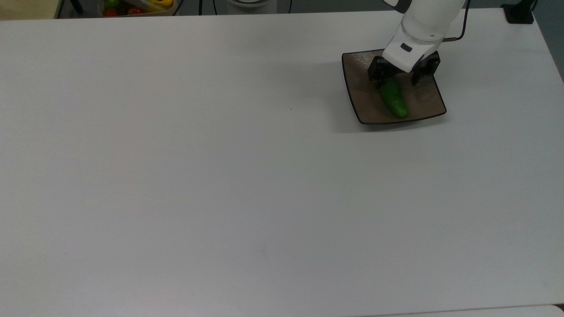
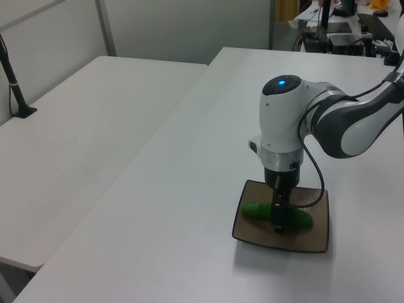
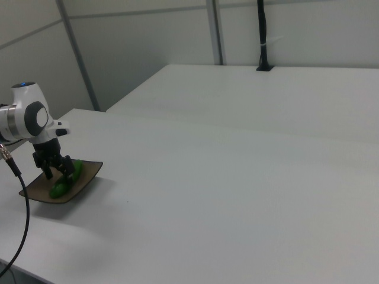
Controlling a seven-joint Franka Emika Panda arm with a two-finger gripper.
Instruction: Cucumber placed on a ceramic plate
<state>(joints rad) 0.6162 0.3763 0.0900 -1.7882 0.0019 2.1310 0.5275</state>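
At the upper right of the top view, the cucumber [image 1: 393, 99] lies on the plate [image 1: 363, 99]. Our gripper [image 1: 400, 78] straddles its middle, fingers spread and holding nothing. We judge release done; next we lift straight up.

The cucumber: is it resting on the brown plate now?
Touching. In the left view the cucumber lies flat on the ceramic plate, no gap beneath; the top view shows it inside the rim.
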